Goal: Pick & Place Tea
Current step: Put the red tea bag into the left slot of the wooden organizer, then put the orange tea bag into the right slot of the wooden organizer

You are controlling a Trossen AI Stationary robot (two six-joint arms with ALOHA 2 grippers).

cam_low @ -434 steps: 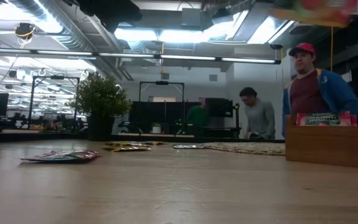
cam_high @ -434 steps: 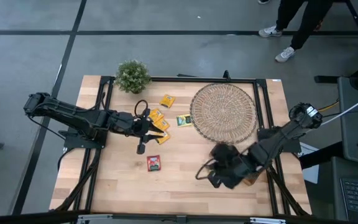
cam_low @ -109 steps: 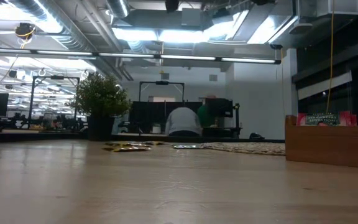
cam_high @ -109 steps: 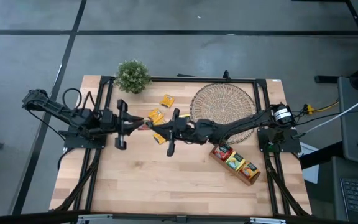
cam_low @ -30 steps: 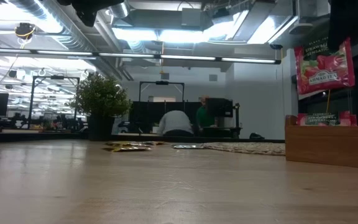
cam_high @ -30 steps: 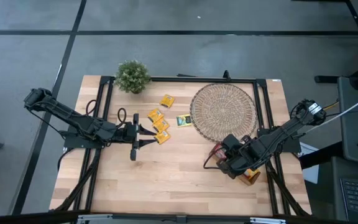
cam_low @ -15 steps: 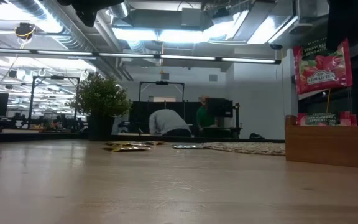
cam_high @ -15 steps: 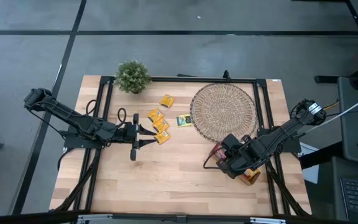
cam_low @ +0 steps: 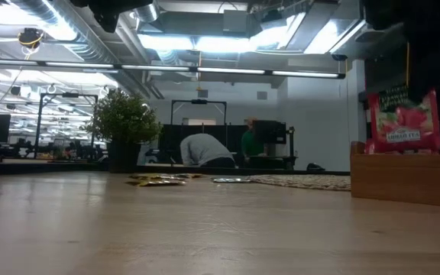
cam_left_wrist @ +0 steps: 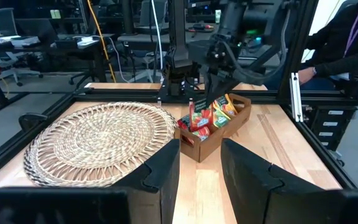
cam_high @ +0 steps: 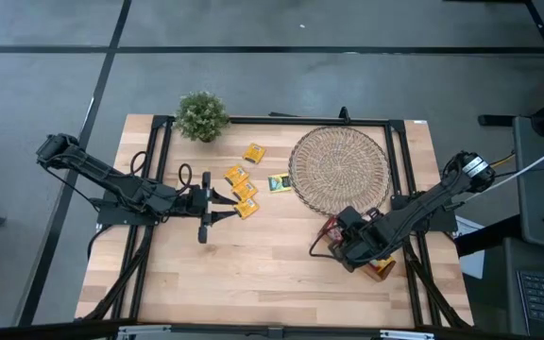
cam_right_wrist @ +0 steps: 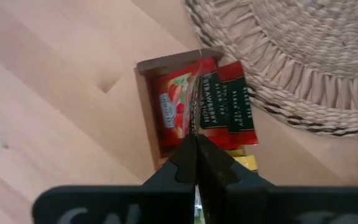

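A: High view first?

B: Right gripper (cam_high: 340,242) over the near end of the long brown wooden compartment tray (cam_high: 382,269), just beside the round woven straw mat (cam_high: 339,170). Left gripper (cam_high: 223,204) parked near the loose yellow and green sachets (cam_high: 245,192) mid-table, touching none of them.

A: Low view?

B: Red square paper tea sachet (cam_low: 403,122) hanging upright with its lower edge down at the tray rim (cam_low: 399,180). A second ago well above the rim, so lowered since; the sachets in the tray are partly hidden behind it now.

A: Left wrist view?

B: Own fingers (cam_left_wrist: 166,174) apart with nothing between. Beyond them the mat (cam_left_wrist: 98,140) and the tray (cam_left_wrist: 211,135), the other arm reaching down into it.

A: Right wrist view?

B: Fingers (cam_right_wrist: 185,163) pressed together on the sachet, seen edge-on (cam_right_wrist: 199,87), directly over the end compartment between red packets already standing there.

A: Meaning for the task?

B: Probably the placing step nearly done for this one: a little more descent, then release. Loose sachets left on the table for later rounds.
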